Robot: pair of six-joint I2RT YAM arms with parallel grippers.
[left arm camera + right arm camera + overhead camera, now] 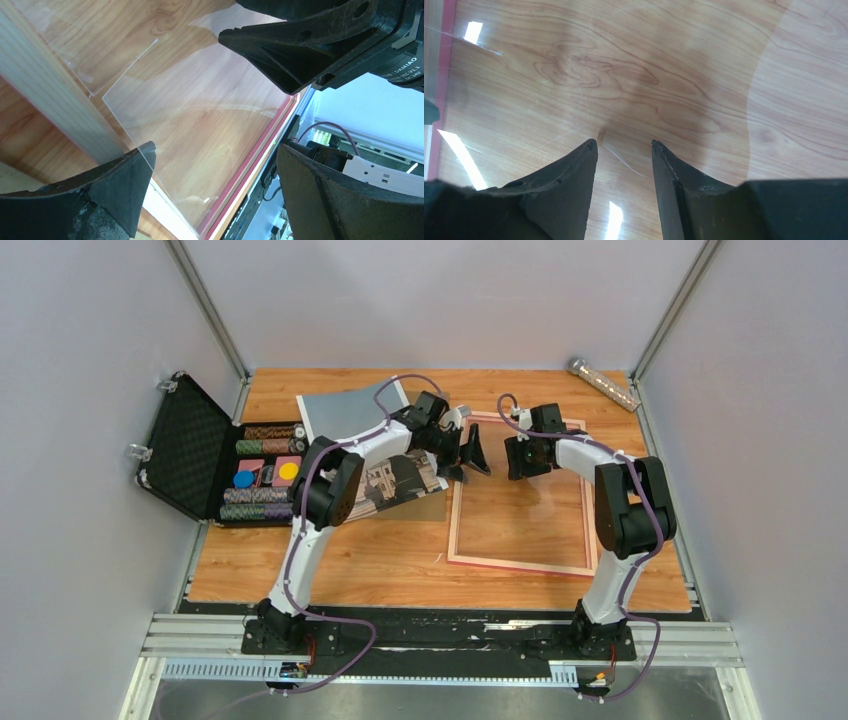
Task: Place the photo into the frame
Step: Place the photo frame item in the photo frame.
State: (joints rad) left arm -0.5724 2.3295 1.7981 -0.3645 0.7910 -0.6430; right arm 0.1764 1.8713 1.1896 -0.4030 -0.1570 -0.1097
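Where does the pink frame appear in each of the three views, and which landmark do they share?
Top external: the frame lies flat on the table, right of centre.
Left wrist: one pink rail of the frame runs diagonally from right of centre to the bottom edge.
Right wrist: only a pink strip of the frame along the left edge.
Shared landmark: the wood grain of the table showing inside the frame.
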